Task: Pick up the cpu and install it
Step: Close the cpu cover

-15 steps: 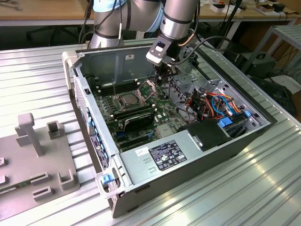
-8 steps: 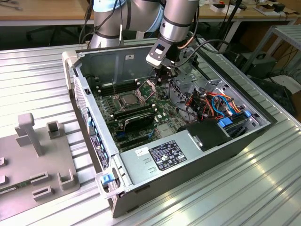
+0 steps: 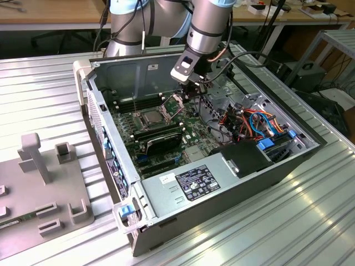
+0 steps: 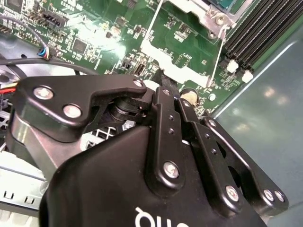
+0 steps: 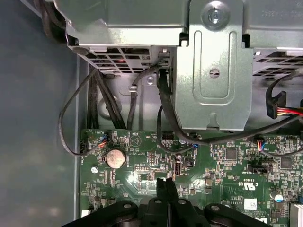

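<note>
In the exterior view, the cpu (image 3: 150,117) lies flat as a dull grey square in the dark socket on the green motherboard (image 3: 191,119). The socket's hinged metal frame (image 3: 175,102) stands open, tilted up just beside it. My gripper (image 3: 194,93) hangs inside the computer case (image 3: 222,183), close above that raised frame. Both wrist views show the black fingers pressed together with nothing between them, in the second wrist view my gripper (image 4: 165,89) is right at the frame's (image 4: 182,56) edge, and in the first wrist view my gripper (image 5: 166,182) is low over the board.
Black memory sticks (image 3: 158,136) lie near the socket. Bundled cables (image 3: 244,119) and a metal drive cage (image 5: 213,71) crowd the case's far side. A round coin battery (image 5: 115,158) sits on the board. A grey fixture plate (image 3: 44,183) rests on the table at the exterior view's left.
</note>
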You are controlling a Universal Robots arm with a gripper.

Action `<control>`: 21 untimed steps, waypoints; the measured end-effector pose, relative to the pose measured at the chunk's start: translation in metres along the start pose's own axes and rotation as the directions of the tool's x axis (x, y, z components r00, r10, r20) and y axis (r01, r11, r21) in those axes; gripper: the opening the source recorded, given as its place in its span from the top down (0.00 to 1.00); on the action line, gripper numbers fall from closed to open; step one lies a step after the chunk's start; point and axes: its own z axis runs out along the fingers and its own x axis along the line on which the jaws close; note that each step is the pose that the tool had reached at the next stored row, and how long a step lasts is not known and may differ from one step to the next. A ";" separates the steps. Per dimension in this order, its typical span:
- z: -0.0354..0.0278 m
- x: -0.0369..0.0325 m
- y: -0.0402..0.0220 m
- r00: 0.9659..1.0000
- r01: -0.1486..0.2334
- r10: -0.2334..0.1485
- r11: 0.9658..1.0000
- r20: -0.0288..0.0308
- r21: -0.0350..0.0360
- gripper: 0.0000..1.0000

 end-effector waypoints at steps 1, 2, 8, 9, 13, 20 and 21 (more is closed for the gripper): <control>0.0000 0.0000 -0.0017 1.000 0.000 0.000 1.000 0.000 0.000 0.89; 0.0000 0.0001 -0.0045 1.000 0.000 0.000 1.000 0.000 0.000 0.89; 0.0001 0.0009 -0.0275 1.000 0.000 0.000 1.000 0.000 -0.001 0.89; 0.0002 0.0010 -0.0310 1.000 0.000 0.000 1.000 0.000 -0.001 0.89; 0.0008 0.0013 -0.0495 1.000 0.000 0.000 1.000 0.000 -0.001 0.89; 0.0015 0.0017 -0.0622 1.000 0.000 0.000 1.000 0.000 -0.001 0.89; 0.0015 0.0017 -0.0627 1.000 0.000 0.000 1.000 0.000 -0.001 0.89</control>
